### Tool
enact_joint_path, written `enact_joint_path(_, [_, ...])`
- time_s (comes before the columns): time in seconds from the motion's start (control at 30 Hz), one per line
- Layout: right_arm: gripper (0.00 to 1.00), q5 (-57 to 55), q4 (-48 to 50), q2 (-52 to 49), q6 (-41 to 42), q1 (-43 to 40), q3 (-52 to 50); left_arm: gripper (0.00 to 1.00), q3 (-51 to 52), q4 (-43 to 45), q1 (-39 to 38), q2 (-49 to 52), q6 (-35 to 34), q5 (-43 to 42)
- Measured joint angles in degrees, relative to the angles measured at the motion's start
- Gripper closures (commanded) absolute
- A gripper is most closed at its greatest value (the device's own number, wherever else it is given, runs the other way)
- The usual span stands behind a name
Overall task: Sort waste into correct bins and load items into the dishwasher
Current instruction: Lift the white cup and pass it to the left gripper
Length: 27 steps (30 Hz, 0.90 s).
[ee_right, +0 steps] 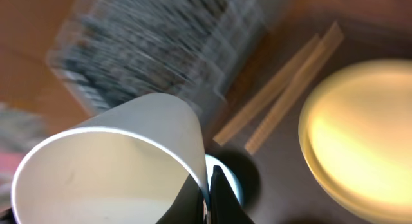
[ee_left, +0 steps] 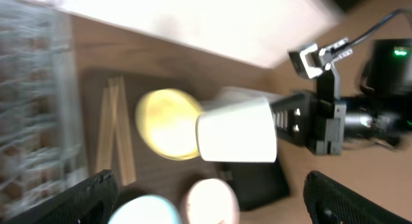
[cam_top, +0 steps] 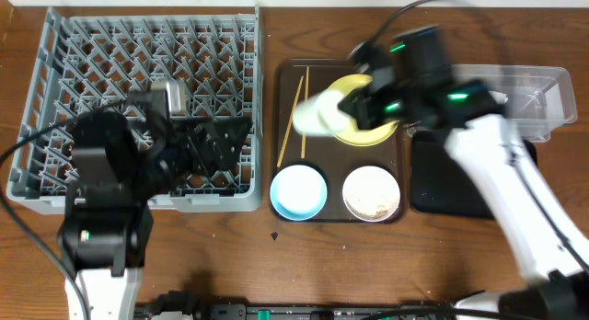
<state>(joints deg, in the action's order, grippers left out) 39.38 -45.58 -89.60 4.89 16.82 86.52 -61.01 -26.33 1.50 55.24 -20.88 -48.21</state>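
My right gripper [cam_top: 354,104] [ee_right: 209,192] is shut on the rim of a white paper cup [cam_top: 317,113] [ee_right: 109,166] and holds it tilted above the yellow plate [cam_top: 370,132] [ee_right: 360,134]. The wooden chopsticks [cam_top: 294,113] [ee_right: 283,89] lie left of the plate. The light blue bowl [cam_top: 299,191] and the white bowl [cam_top: 372,193], which has whitish scraps in it, sit in front. My left gripper [cam_top: 225,143] [ee_left: 209,205] is open and empty over the right side of the grey dish rack [cam_top: 55,62]. The napkin and the wrapper are out of view.
The plate, bowls and chopsticks rest on a dark brown serving tray [cam_top: 336,217]. The clear tub [cam_top: 538,90] stands at the far right, with the glossy black tray [cam_top: 442,187] in front of it. The views are motion-blurred.
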Motion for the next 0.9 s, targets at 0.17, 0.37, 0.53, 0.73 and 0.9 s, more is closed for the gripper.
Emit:
enact_joint_path(0.17, [0.99, 19.9, 2.8, 1.0, -4.7, -3.1, 0.3, 0.07, -0.1, 11.2, 0.5, 5.5, -5.5, -17.9])
enact_joint_path(0.37, [0.99, 31.1, 7.3, 0.9, -6.8, -0.2, 0.3, 0.08, -0.1, 13.3, -2.5, 8.3, -9.7, -29.5])
enact_joint_path(0.53, [0.99, 34.6, 12.5, 0.9, -7.3, 3.6, 0.2, 0.17, -0.1, 13.4, -4.5, 8.3, -10.9, -32.7])
enact_joint_path(0.73, [0.99, 34.1, 15.5, 0.9, -7.6, 5.6, 0.2, 0.3, -0.1, 13.7, -4.9, 8.0, -11.6, -35.6])
enact_joint_path(0.9, [0.69, 33.9, 15.5, 0.9, -7.5, 5.6, 0.2, 0.44, -0.1, 13.8, -4.9, 8.0, -11.4, -36.4])
